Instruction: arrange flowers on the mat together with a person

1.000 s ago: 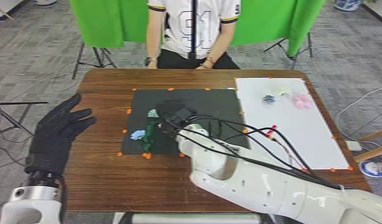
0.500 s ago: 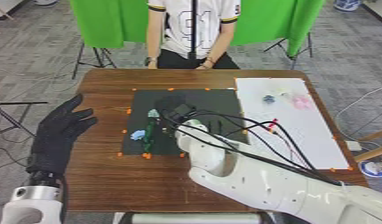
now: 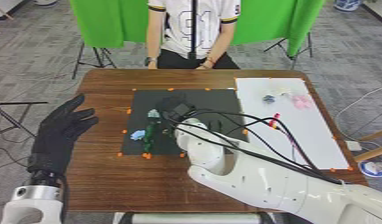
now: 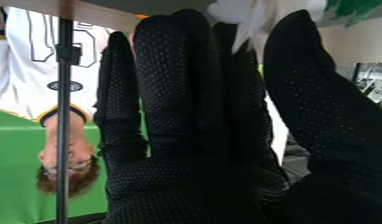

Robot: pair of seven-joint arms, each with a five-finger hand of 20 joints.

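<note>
Green cloth [image 3: 285, 25] and black stands [image 3: 97, 57] on grey carpet [image 3: 36, 60].

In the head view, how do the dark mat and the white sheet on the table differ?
The mat is near-black, while the sheet is white. The mat lies further to the robot's left; the sheet is on the right and reaches nearer the robot. The mat bears the light-blue flower, the sheet the pink one. Both lie flat on the table, with orange markers along their edges.

Blue flower [image 3: 138, 135], probably, on the dark mat [image 3: 220, 100]
</note>
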